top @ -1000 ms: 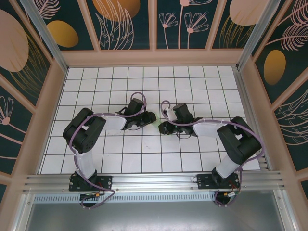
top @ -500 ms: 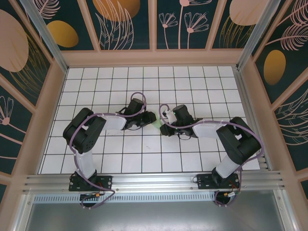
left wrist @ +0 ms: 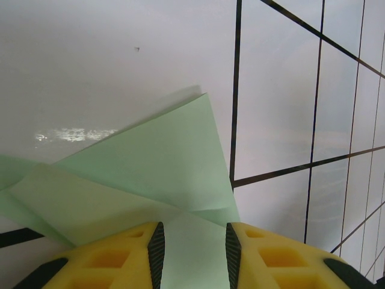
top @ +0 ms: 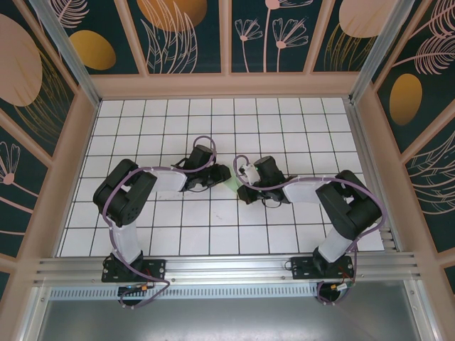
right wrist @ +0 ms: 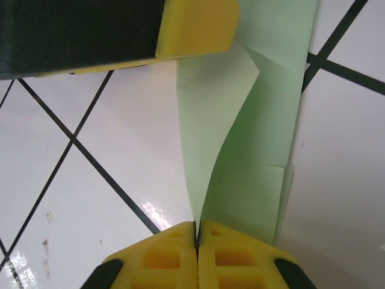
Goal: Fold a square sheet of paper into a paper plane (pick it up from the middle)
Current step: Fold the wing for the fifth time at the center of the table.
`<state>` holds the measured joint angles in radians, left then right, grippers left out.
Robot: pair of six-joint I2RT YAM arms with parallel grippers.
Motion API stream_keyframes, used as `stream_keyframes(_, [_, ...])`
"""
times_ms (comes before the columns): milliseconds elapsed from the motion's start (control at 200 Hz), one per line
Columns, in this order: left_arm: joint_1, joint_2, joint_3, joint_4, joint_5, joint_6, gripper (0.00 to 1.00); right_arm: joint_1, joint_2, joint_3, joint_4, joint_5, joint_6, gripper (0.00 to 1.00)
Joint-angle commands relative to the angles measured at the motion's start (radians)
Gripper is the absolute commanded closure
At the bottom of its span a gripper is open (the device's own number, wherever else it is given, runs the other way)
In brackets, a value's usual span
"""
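Moved: right gripper point(right wrist: 197, 232) has edged left, now clamped on the paper point(right wrist: 240, 180).
Left gripper point(left wrist: 192, 241): jaws apart, straddling paper.
Progress: partly folded; no plane yet.

Left end effector point(left wrist: 193, 244) has its jaws apart, while right end effector point(right wrist: 197, 233) has them pressed together

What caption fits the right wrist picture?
The right gripper, shut on the half-folded mint-green paper sheet, above the white gridded table.

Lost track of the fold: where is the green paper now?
The green paper lies mid-table in the top view, between the left gripper and the right gripper, which pinches its raised flap.
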<state>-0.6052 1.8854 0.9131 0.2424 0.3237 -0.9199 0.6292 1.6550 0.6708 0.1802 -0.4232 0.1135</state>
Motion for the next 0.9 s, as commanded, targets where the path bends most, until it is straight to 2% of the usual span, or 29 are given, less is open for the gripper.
stream_keyframes(0, [0.001,0.026,0.014,-0.055,-0.057,0.026,0.64,-0.02,0.014,-0.021,0.056,-0.081,0.025,0.97])
stream_keyframes(175, [0.001,-0.033,0.003,-0.006,-0.047,0.031,0.61,-0.06,0.026,-0.037,0.087,-0.156,0.074,1.0])
stream_keyframes(420, [0.0,-0.102,-0.078,0.173,0.025,0.049,0.56,-0.122,0.063,-0.057,0.145,-0.262,0.184,1.0])
stream_keyframes(560, [-0.006,-0.114,-0.119,0.245,0.06,0.044,0.56,-0.136,0.091,-0.049,0.147,-0.28,0.225,1.0])
stream_keyframes(896, [-0.044,-0.079,-0.136,0.276,0.078,0.05,0.59,-0.167,0.149,-0.033,0.128,-0.3,0.295,1.0])
